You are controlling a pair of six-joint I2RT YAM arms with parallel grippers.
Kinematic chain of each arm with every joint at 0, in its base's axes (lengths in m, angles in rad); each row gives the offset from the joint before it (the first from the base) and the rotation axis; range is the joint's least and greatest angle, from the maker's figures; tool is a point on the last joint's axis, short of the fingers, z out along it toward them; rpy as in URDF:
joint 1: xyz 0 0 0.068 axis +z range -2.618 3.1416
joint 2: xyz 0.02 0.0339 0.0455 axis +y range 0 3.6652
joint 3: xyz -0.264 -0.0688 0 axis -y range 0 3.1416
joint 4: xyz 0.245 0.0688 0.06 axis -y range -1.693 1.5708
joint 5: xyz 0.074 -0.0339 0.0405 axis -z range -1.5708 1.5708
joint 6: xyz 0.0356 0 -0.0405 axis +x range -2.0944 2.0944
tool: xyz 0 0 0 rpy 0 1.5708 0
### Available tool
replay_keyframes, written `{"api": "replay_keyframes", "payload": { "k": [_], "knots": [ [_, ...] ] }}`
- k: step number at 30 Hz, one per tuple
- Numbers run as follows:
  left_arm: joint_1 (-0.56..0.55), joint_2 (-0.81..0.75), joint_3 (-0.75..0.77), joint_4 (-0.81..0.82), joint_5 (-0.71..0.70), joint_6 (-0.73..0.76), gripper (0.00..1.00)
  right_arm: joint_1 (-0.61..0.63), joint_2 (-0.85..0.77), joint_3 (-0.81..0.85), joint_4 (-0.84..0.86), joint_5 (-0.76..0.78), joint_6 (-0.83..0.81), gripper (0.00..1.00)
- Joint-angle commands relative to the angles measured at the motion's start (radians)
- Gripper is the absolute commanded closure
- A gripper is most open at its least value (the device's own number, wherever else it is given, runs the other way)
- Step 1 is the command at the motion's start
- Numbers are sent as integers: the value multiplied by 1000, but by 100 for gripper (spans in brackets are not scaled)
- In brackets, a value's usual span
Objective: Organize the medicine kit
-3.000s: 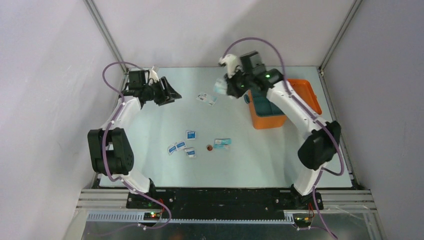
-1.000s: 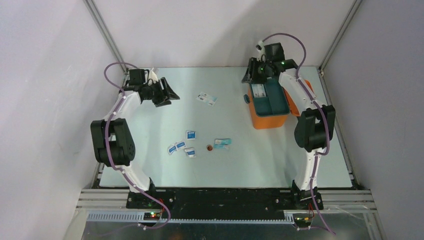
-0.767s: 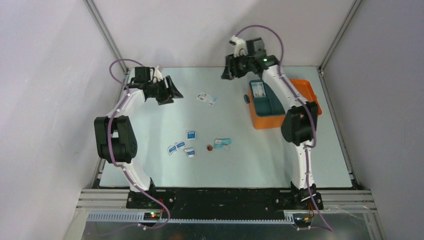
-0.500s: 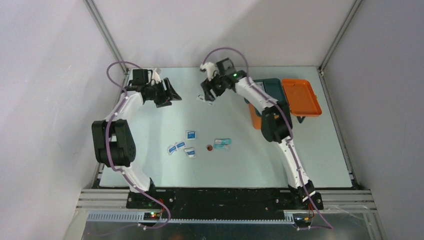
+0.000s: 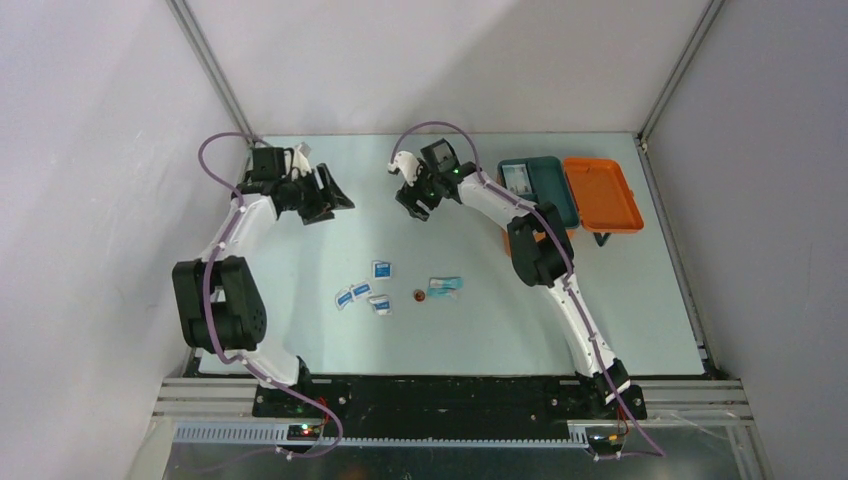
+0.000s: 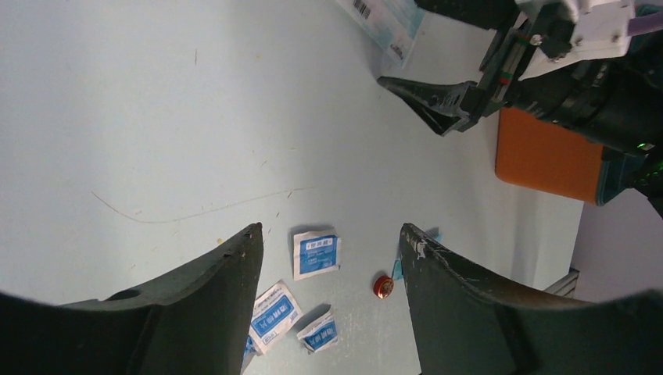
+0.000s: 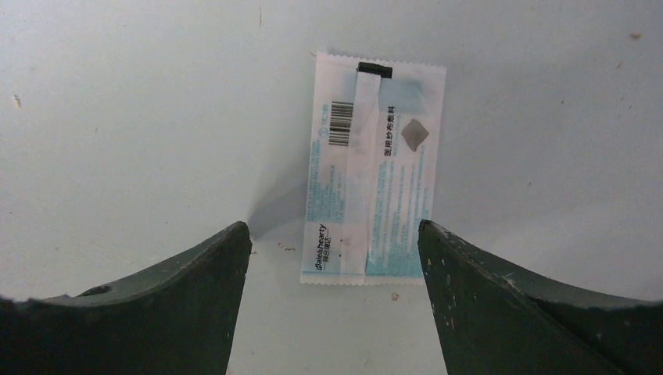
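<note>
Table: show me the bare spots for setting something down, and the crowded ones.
Bare: the stretch between the medicine kit and the near edge, right of the teal packet. Crowded: the small packets mid-table, and the dressing packet under the right pincer.

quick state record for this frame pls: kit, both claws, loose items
medicine kit: lid open, at far right
right claw: open, over barcode packet, not gripping it
left claw: open, empty
loose items: several blue sachets, teal packet, small red item
</note>
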Motion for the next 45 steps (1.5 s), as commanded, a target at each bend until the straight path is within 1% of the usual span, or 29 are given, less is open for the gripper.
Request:
{"api": "replay_keyframes", "payload": {
  "k": [1,3,6,7,8,9,10,11,12,13,14,15,16,17,18,20,21,22,24,25,28,30,34,37,41,45],
  "knots": [
    [-2,-33,-25,-2,37,8,30,23,-26,-6,3,59,-120,16],
    [-1,-30,-30,-2,52,2,30,26,-15,5,-33,62,-161,14],
    [-1,-19,-31,0,77,-15,30,34,25,58,-165,42,-247,15],
    [-2,-12,-28,0,81,-19,30,35,66,130,-261,30,-255,16],
    [-2,-8,-26,-1,93,-29,30,33,86,180,-307,22,-244,17],
    [-2,2,-21,-1,99,-35,30,24,130,284,-398,-18,-241,18],
    [-1,7,-19,-1,113,-48,30,20,149,328,-439,-54,-239,18],
    [-2,19,-15,1,117,-56,29,12,169,384,-491,-68,-235,21],
    [-2,26,-7,6,119,-77,30,7,167,393,-501,-111,-217,22],
    [-4,45,-1,31,118,-92,30,-5,145,379,-493,-138,-201,24],
    [-12,60,19,45,116,-119,29,-21,124,359,-473,-204,-149,24],
    [-19,97,35,62,112,-132,29,-31,72,288,-406,-253,-113,24],
    [-35,119,80,67,99,-151,29,-52,46,217,-366,-294,-11,24],
    [-54,166,104,69,88,-161,29,-61,9,197,-300,-314,39,24],
    [-59,187,153,70,52,-192,29,-76,1,194,-287,-356,130,26],
    [-93,248,220,74,-9,-235,29,-95,-8,222,-290,-434,241,31],
    [-116,291,241,81,-25,-244,29,-102,-25,221,-279,-459,276,32],
    [-130,311,288,88,-50,-260,29,-112,-61,199,-264,-499,348,33],
    [-166,408,369,112,-62,-286,29,-122,-128,147,-186,-526,441,32],
    [-190,434,397,118,-70,-299,30,-124,-146,140,-180,-534,473,32],
    [-229,545,515,140,-87,-378,30,-116,-217,134,-181,-558,486,32],
    [-259,595,558,205,-83,-414,31,-113,-251,131,-177,-559,499,31],
    [-313,677,608,287,-89,-494,31,-112,-301,119,-183,-511,504,31],
    [-342,702,584,304,-113,-560,31,-117,-327,103,-197,-458,478,30],
    [-354,694,507,304,-138,-570,32,-128,-330,85,-210,-390,455,30],
    [-355,645,416,297,-146,-560,33,-136,-311,82,-220,-336,436,30]
  ]
}}
